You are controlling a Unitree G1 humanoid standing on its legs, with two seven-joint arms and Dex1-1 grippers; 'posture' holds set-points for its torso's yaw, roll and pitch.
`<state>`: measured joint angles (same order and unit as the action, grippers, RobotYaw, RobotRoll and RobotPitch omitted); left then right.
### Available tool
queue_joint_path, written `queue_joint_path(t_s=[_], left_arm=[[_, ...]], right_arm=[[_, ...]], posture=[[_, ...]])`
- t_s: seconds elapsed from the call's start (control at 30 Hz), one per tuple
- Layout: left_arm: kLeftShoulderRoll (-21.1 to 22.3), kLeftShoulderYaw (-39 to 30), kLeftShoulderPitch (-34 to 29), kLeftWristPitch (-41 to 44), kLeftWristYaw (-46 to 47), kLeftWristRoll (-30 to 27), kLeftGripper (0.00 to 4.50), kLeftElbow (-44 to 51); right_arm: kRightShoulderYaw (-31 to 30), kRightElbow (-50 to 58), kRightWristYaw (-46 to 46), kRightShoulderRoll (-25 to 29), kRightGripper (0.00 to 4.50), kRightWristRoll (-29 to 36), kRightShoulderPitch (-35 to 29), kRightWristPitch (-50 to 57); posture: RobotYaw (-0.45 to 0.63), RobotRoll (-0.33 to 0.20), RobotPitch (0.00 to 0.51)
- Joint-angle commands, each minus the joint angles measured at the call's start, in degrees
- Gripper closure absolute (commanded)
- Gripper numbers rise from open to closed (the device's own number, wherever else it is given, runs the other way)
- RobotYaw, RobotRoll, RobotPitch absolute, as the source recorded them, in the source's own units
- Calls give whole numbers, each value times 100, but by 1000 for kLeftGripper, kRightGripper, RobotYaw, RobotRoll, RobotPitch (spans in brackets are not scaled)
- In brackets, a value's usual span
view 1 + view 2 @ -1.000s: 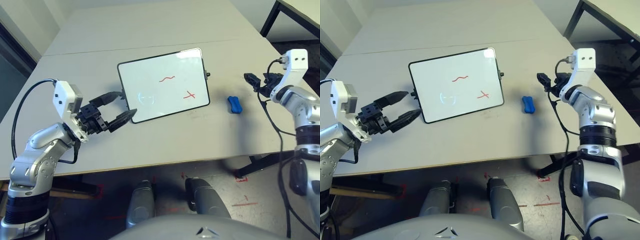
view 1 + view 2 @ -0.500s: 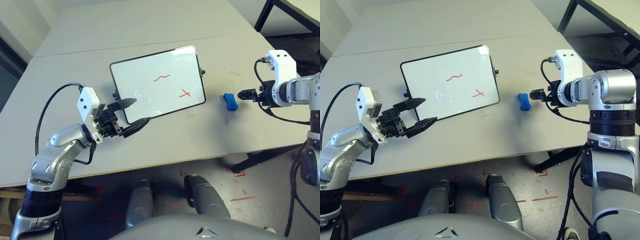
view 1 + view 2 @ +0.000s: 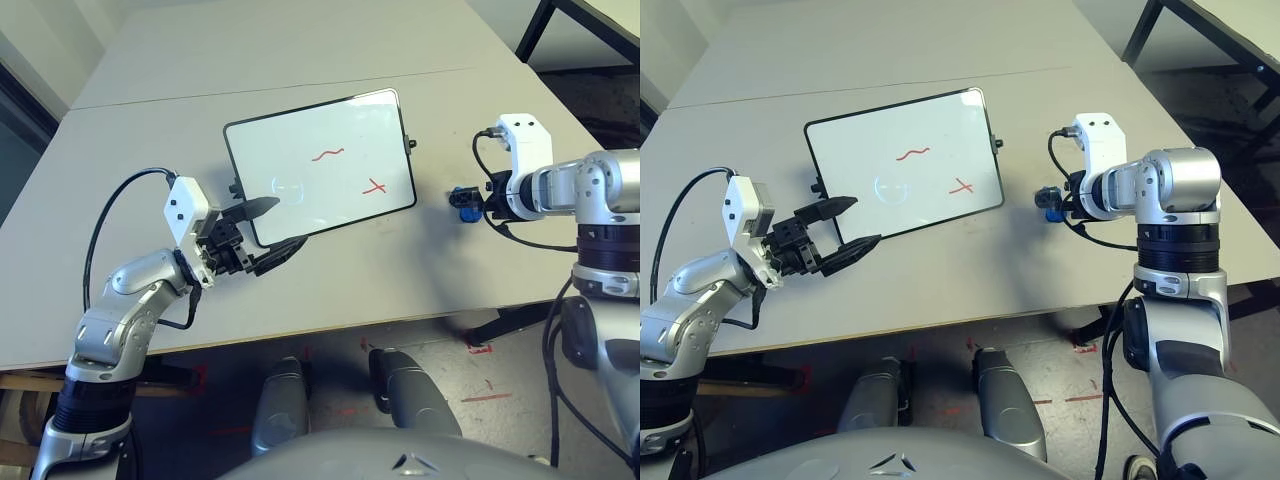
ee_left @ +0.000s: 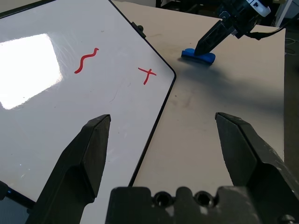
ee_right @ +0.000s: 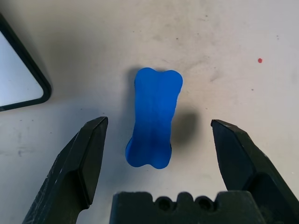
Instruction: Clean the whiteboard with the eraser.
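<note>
The whiteboard [image 3: 318, 165] lies flat mid-table, tilted, with a red squiggle [image 3: 331, 155] and a red cross [image 3: 374, 187] on it. To its right lies the blue eraser [image 5: 155, 116], flat on the table. My right gripper [image 5: 159, 125] hangs just above it, open, one finger on each side and touching neither. In the head view the right gripper [image 3: 462, 198] covers most of the eraser. My left gripper [image 3: 285, 223] is open at the board's near left corner, straddling its near edge, with nothing between the fingers [image 4: 93, 144].
The grey table [image 3: 400, 280] has a seam running across behind the board. Its right edge falls off close behind my right arm. A second table with black legs [image 3: 540, 30] stands at the far right.
My right gripper has swung in from the right and come down over the eraser, still open. The left gripper has edged slightly closer to the board's corner.
</note>
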<state>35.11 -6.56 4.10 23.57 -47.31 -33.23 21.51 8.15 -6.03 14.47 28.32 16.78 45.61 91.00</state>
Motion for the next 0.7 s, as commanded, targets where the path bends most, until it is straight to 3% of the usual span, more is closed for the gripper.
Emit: queue_joint_path(t_s=[0.03,0.7], left_arm=[[4,47,-58,-56,16,99,0,54],[102,-82,68,-221,-88,106,0,-197]], right_arm=[[-24,-69,-49,-54,19,-72,-122,-71],[-272,-248,-28,-181,19,-197,-239,-369]], posture=[[-59,0,134],[-54,0,125]])
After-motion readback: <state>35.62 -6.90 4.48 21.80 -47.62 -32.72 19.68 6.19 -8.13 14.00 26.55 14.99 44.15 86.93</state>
